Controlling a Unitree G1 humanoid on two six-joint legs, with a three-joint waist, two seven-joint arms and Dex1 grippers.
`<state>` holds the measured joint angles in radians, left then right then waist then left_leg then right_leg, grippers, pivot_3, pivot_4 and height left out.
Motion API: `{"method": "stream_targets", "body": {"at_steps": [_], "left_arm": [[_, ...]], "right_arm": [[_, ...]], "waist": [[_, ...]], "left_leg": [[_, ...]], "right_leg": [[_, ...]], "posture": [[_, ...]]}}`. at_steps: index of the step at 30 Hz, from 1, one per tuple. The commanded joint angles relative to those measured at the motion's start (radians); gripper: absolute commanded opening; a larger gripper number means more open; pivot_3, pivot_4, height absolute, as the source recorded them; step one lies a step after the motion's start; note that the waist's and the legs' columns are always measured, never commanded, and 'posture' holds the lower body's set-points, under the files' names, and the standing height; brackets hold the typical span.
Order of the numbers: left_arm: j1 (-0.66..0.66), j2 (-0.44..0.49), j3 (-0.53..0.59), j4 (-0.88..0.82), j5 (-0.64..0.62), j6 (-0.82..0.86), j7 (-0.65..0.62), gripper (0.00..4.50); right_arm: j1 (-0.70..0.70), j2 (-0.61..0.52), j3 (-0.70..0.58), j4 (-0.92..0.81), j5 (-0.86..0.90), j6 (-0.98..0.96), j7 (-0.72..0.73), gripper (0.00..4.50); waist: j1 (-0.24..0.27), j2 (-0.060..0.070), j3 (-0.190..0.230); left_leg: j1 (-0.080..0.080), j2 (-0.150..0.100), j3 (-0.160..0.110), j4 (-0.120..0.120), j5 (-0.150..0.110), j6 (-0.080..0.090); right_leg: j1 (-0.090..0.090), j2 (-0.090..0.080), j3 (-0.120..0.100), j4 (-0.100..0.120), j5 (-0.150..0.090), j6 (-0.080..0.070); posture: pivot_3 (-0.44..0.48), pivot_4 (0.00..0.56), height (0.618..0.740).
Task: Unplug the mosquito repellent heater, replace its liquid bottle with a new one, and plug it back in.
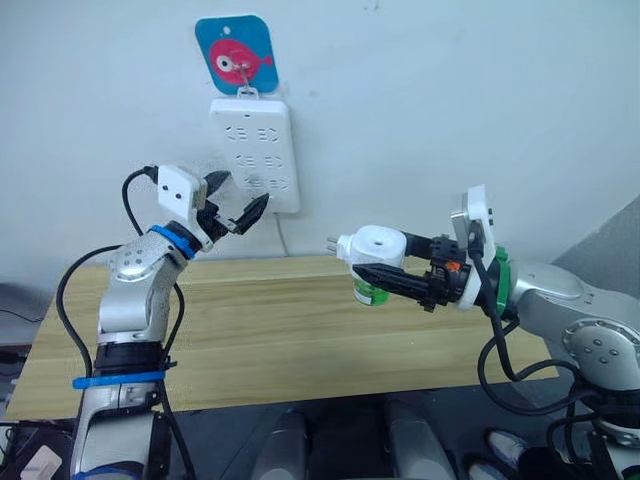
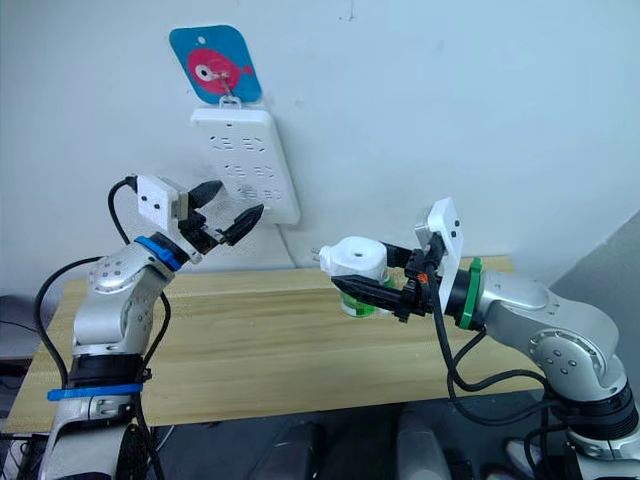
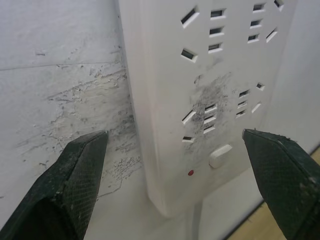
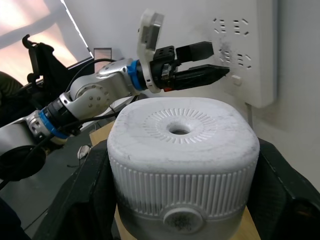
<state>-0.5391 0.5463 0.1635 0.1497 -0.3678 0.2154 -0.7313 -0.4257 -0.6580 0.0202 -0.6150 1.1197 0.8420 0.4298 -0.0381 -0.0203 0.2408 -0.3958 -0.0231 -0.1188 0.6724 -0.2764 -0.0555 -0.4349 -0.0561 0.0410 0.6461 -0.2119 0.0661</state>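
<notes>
My right gripper (image 1: 376, 262) is shut on the mosquito repellent heater (image 1: 375, 245), a white rounded unit with a round vent hole (image 4: 179, 131). It is held in the air over the table's far edge. Its two metal prongs (image 1: 330, 245) point left and are free of any socket. A green liquid bottle (image 1: 370, 292) shows directly under the heater and looks attached to its underside. My left gripper (image 1: 243, 192) is open just in front of the lower part of the white power strip (image 1: 255, 150) on the wall. Its fingers (image 3: 75, 175) straddle the strip's lower end without touching it.
The power strip hangs from a blue card with a red fish (image 1: 236, 55), and its cord (image 1: 283, 235) drops behind the wooden table (image 1: 280, 330). The strip's small switch (image 3: 220, 155) and red light (image 3: 190, 173) sit near its lower end.
</notes>
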Motion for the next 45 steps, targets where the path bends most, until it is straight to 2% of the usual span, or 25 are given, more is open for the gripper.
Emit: {"method": "stream_targets", "body": {"at_steps": [1, 10, 18, 22, 28, 29, 34, 39, 45], "left_arm": [[-0.037, 0.025, -0.019, -0.066, -0.04, 0.053, -0.067, 4.5], [-0.091, 0.055, -0.031, -0.058, -0.067, 0.136, -0.172, 4.5], [-0.121, 0.044, -0.013, -0.03, -0.091, 0.154, -0.199, 4.5], [-0.111, 0.042, -0.014, -0.039, -0.103, 0.168, -0.205, 3.68], [-0.1, 0.009, -0.013, -0.048, -0.102, 0.17, -0.166, 1.76], [-0.093, 0.006, -0.013, -0.059, -0.104, 0.172, -0.162, 1.57], [-0.039, 0.024, 0.007, -0.135, -0.134, 0.232, -0.149, 1.44], [0.033, 0.078, 0.058, -0.234, -0.186, 0.335, -0.12, 1.42], [0.061, 0.102, 0.067, -0.264, -0.207, 0.37, -0.105, 1.37]], "right_arm": [[-0.01, -0.003, -0.041, -0.049, 0.025, -0.002, -0.005, 2.99], [-0.006, -0.008, -0.045, -0.06, 0.038, 0.015, 0.01, 2.99], [-0.006, -0.023, -0.038, -0.073, 0.081, 0.042, 0.04, 2.99], [-0.013, -0.022, -0.034, -0.073, 0.083, 0.045, 0.036, 2.99], [-0.037, -0.008, -0.012, -0.067, 0.055, 0.05, 0.015, 2.99], [-0.043, -0.005, -0.005, -0.065, 0.039, 0.051, 0.008, 2.99], [-0.124, 0.042, 0.051, -0.019, -0.097, 0.05, -0.071, 2.99], [-0.31, 0.197, 0.144, 0.12, -0.288, 0.068, -0.221, 2.99], [-0.376, 0.322, 0.199, 0.203, -0.427, 0.046, -0.251, 2.99]], "waist": [[-0.005, 0.0, 0.0], [-0.027, 0.0, 0.0], [-0.026, 0.0, 0.0], [-0.026, 0.0, 0.001], [-0.023, 0.0, 0.0], [-0.018, 0.0, 0.0], [-0.019, 0.0, 0.0], [-0.03, 0.0, 0.0], [-0.034, 0.0, 0.0]], "left_leg": [[0.0, 0.0, 0.0, 0.0, 0.0, 0.0], [-0.001, 0.001, 0.001, -0.002, 0.0, 0.0], [-0.001, 0.001, 0.001, -0.002, 0.0, 0.0], [-0.001, 0.001, 0.001, -0.002, 0.0, 0.0], [-0.002, 0.0, 0.001, -0.002, 0.0, 0.0], [-0.001, 0.0, 0.0, -0.001, 0.0, 0.0], [-0.002, 0.0, 0.0, 0.001, 0.0, 0.0], [-0.002, 0.0, 0.001, -0.001, 0.0, 0.0], [-0.002, 0.0, 0.002, -0.005, 0.0, 0.0]], "right_leg": [[0.0, 0.0, 0.0, 0.0, 0.0, 0.0], [-0.003, 0.0, 0.001, 0.0, 0.0, 0.0], [-0.003, 0.0, 0.001, 0.0, 0.0, 0.0], [-0.003, 0.0, 0.001, 0.0, 0.0, 0.0], [-0.003, 0.0, 0.001, 0.0, 0.0, 0.0], [-0.003, 0.0, 0.001, 0.0, 0.0, 0.0], [-0.002, 0.0, 0.001, 0.0, 0.001, 0.001], [-0.004, 0.0, 0.001, 0.0, 0.001, 0.001], [-0.006, -0.001, 0.003, -0.002, 0.001, 0.001]], "posture": [[-0.128, 0.238, 0.74], [-0.125, 0.24, 0.74], [-0.123, 0.235, 0.74], [-0.123, 0.234, 0.74], [-0.116, 0.232, 0.74], [-0.114, 0.232, 0.74], [-0.111, 0.234, 0.74], [-0.092, 0.235, 0.74], [-0.077, 0.234, 0.74]]}}
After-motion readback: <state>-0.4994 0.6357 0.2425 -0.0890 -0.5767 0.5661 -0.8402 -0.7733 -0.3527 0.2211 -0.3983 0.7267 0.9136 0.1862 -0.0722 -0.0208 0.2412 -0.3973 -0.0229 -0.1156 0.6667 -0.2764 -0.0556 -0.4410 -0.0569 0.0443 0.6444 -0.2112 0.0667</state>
